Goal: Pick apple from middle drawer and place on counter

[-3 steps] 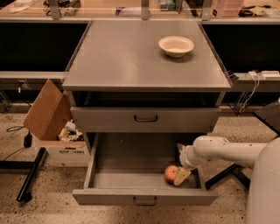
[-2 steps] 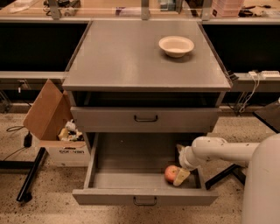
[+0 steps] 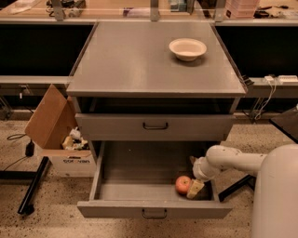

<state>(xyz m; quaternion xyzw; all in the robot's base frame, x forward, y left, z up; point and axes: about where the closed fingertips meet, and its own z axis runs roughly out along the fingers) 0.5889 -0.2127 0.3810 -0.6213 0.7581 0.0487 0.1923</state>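
Your robot's pale arm comes in from the right. The gripper sits low inside the open drawer, at its front right corner. The drawer's dark bar handle lies nearer than the gripper and to its left. The apple rests on the drawer floor, near the gripper's left side, just behind the front wall. The gripper is spread, not pinching the apple. Above and behind the gripper is a shut drawer front with its own handle. Far to the gripper's left, an open cardboard box stands on the speckled floor beside the cabinet. Higher and farther back lies the counter, with a cream-white bowl on its far right part, almost straight beyond the gripper. Farthest back runs a tan workbench.
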